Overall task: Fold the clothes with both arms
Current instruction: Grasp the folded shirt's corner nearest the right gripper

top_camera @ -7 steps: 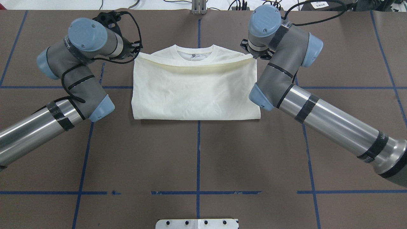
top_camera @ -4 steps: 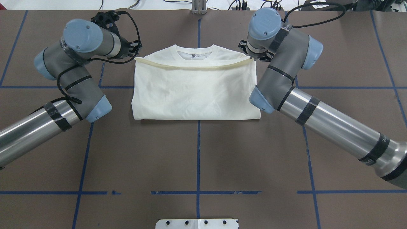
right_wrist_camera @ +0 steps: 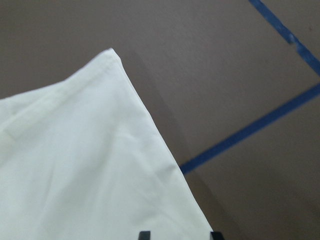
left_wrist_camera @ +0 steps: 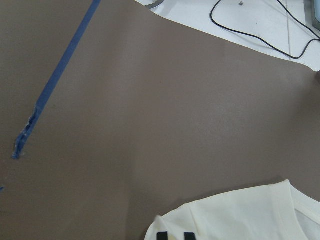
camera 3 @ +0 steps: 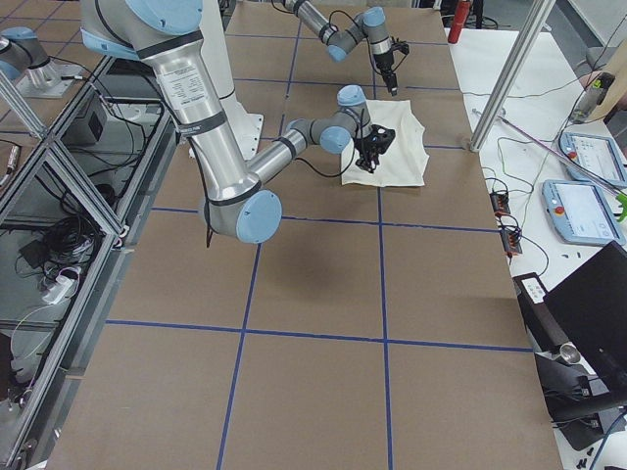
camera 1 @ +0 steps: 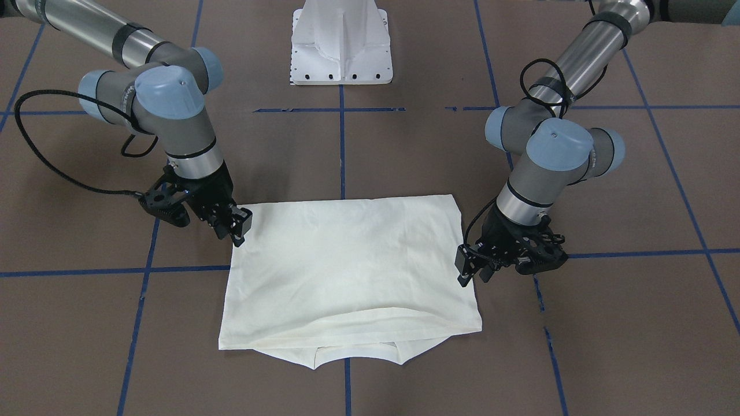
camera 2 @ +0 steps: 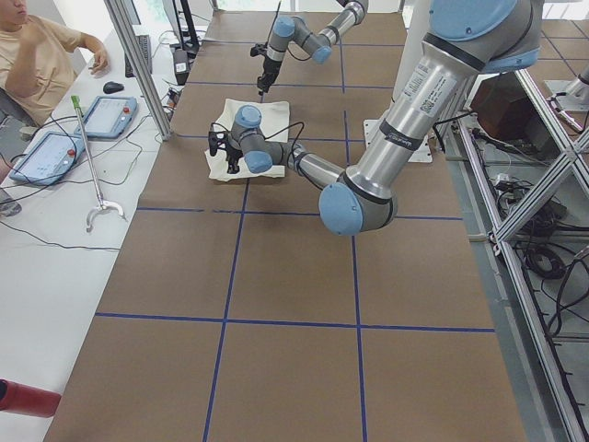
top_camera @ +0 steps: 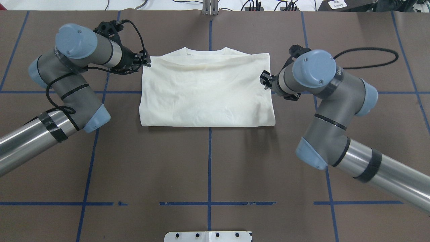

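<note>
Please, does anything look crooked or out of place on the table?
The shirt is folded slightly askew: its top layer's far edge runs slanted, reaching farther on the robot's right side, so the collar peeks out unevenly beyond it.

A brown table (top_camera: 208,161) is seen, divided into a grid by blue tape lines (top_camera: 88,161). 1 folded cream shirt (top_camera: 205,94) is laid flat on it, filling the stretch between the 2 grippers. Its collar-end corner is found just beside the jaws of the left gripper (top_camera: 146,60), and its side edge just beside the jaws of the right gripper (top_camera: 266,80). A white base plate (top_camera: 208,236) is set on the table well apart from both sets of jaws.
</note>
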`<state>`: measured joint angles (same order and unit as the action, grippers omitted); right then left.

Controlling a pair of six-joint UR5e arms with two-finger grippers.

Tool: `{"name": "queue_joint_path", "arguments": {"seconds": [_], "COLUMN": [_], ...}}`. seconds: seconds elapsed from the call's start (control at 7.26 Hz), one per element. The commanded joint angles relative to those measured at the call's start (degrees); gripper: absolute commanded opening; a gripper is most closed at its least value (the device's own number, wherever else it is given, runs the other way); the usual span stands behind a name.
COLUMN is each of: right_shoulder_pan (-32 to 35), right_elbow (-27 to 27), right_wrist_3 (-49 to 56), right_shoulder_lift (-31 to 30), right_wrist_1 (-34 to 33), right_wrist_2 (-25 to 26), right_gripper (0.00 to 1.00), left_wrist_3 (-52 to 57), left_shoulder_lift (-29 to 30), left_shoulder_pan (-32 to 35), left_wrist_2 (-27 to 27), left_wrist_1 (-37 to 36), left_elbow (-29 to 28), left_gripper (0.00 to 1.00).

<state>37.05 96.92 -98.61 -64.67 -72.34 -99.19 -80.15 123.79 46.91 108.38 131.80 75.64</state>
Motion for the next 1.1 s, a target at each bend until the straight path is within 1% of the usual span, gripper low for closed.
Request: {"name": "queue_joint_path", "arguments": {"seconds": [0.0, 0.14, 0.41, 0.55, 0.69, 0.83, 0.96], "right_shoulder_pan": [-4.5, -4.8, -5.1, -5.1, -5.1, -5.1, -5.1], "right_elbow": [2.8, 2.0, 1.3, -0.1, -0.2, -0.2, 0.1], "right_wrist_3": [-6.5, -6.5, -6.6, -6.4, -6.5, -7.6, -8.9], "right_shoulder_lift": [-4.4, -4.8, -4.3, -3.9, -3.7, -3.7, -3.7], "right_wrist_1": [0.4, 0.4, 0.4, 0.4, 0.4, 0.4, 0.5], "right_wrist_2": [0.4, 0.6, 0.6, 0.7, 1.4, 1.5, 1.4], "right_gripper": [0.55, 0.57, 0.57, 0.56, 0.52, 0.13, 0.00], "left_wrist_3": [-1.8, -1.9, -1.9, -1.9, -1.9, -1.8, -1.8], "left_shoulder_lift": [-0.7, -0.8, -0.9, -1.2, -1.5, -1.6, -1.6], "left_shoulder_pan": [0.0, -0.1, -0.1, -0.1, -0.1, -0.1, -0.1], "left_wrist_2": [0.6, 0.5, 0.5, 0.4, 0.4, 0.3, 0.3], "left_wrist_1": [1.6, 1.6, 1.6, 1.6, 1.6, 1.6, 1.6], "left_elbow": [0.5, 0.5, 0.6, 0.7, 0.9, 0.9, 0.9], "left_gripper": [0.62, 0.62, 0.62, 0.62, 0.62, 0.62, 0.62]}}
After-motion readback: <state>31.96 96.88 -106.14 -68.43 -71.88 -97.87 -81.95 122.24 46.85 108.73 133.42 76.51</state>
